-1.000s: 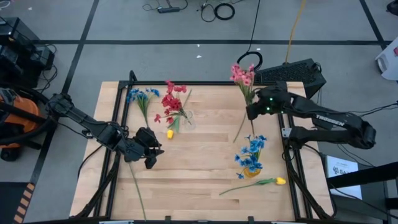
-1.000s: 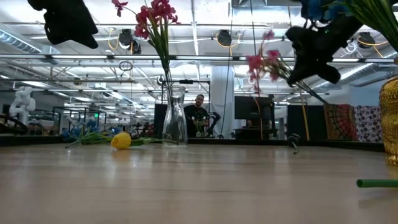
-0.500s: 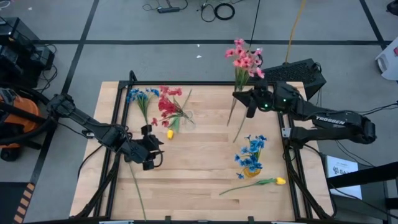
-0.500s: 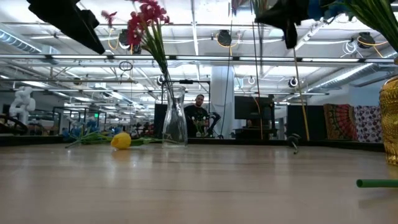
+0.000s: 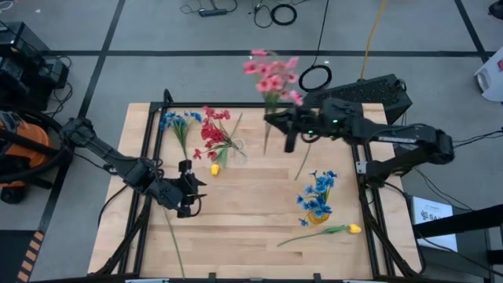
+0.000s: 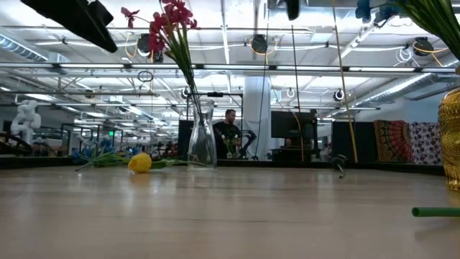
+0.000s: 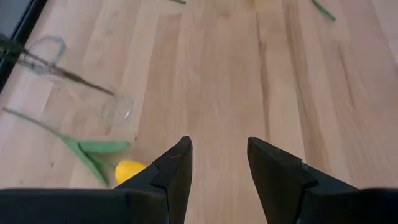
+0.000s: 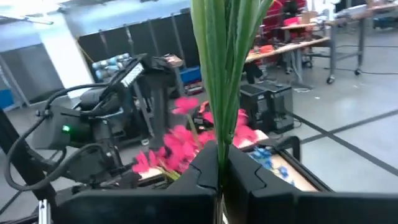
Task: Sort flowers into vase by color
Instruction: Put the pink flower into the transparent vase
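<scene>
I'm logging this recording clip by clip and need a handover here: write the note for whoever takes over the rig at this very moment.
Right pincer: shut on the pink flowers, lifted above the table's far edge.
Left pincer: open, empty, hovering near the yellow bud lying by the glass vase.
Done: red flowers stand in the glass vase; blue flowers in the gold vase.
Left: place the pink flowers; loose on the table are more blue flowers, that yellow bud, a second yellow flower and a long bare stem.
</scene>
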Action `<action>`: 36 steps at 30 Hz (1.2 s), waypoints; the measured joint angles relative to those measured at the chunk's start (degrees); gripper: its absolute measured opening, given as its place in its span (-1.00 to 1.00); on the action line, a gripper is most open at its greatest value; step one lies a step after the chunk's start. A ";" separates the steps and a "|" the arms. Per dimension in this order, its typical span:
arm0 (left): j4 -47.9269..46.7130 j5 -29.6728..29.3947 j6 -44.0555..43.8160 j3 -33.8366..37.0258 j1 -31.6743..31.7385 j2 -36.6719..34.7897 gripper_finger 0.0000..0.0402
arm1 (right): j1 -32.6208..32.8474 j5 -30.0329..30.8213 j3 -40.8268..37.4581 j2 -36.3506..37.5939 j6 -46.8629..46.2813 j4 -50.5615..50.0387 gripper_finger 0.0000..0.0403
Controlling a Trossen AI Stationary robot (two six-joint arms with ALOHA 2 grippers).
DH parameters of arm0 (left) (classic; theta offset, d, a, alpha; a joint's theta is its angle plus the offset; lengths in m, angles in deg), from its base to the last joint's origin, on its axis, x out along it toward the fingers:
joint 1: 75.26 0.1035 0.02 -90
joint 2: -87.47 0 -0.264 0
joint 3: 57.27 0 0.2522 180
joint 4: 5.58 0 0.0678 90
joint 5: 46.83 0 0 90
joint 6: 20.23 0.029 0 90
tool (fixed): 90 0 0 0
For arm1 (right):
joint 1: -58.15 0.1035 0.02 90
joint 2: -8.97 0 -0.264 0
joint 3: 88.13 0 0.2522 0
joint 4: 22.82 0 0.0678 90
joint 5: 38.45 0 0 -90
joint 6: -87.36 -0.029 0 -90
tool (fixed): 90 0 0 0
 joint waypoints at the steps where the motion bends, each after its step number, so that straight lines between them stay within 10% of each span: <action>1: -0.87 -0.57 -0.74 0.00 -0.54 -0.49 -0.19 | 0.52 0.04 0.85 -1.86 -0.06 2.15 -1.00; 19: 5.53 -8.36 -13.11 20.94 -8.82 -22.93 -0.19 | 1.73 7.40 1.20 -19.80 7.63 23.49 -1.00; 36: 5.33 -11.77 -9.44 22.36 -8.67 -30.87 -0.19 | 0.76 9.16 1.14 -28.53 7.41 28.14 -1.00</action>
